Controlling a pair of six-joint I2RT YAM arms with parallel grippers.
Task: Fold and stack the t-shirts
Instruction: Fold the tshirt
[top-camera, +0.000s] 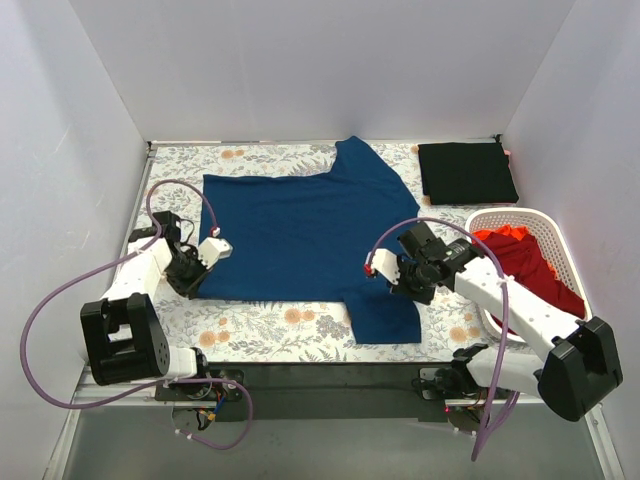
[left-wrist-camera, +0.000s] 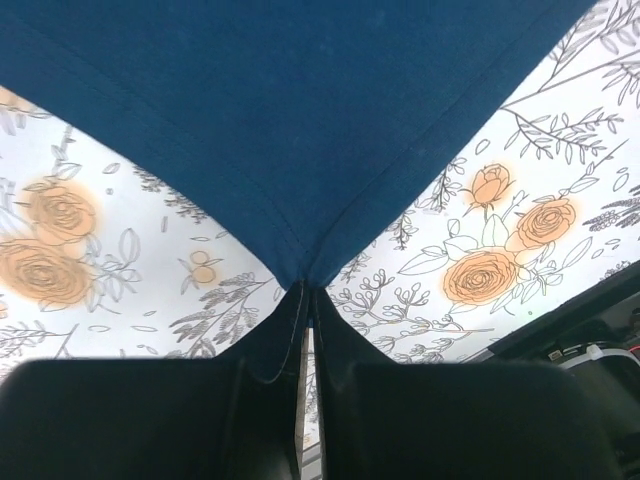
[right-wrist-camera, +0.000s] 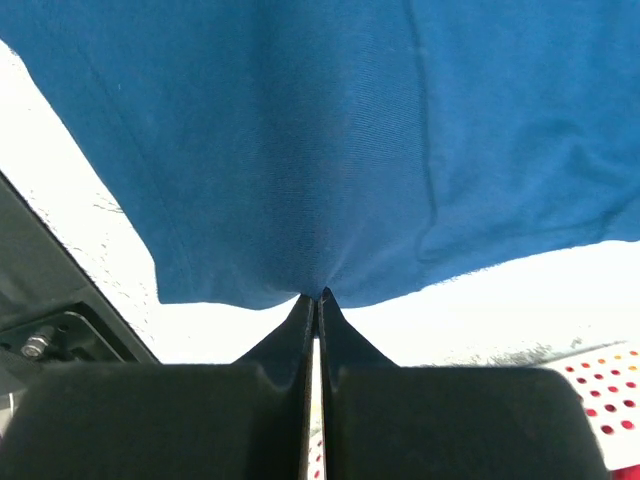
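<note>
Fingers (left-wrist-camera: 345, 345) of the left gripper (top-camera: 212, 250) pinch shut on the navy shirt (top-camera: 290, 230) at its hem; the right gripper (top-camera: 374, 266) is clamped beside the near sleeve. It lies flat, long axis left-to-right, spreading away from both arms

Navy tee (top-camera: 290, 235) spread on floral cover (top-camera: 270, 325), L gripper (top-camera: 212, 250) & R gripper (top-camera: 372, 265) at its near edge.

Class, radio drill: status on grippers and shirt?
Left gripper shut on blue shirt corner. Right gripper shut on its edge. Basket at right, not touching.
</note>
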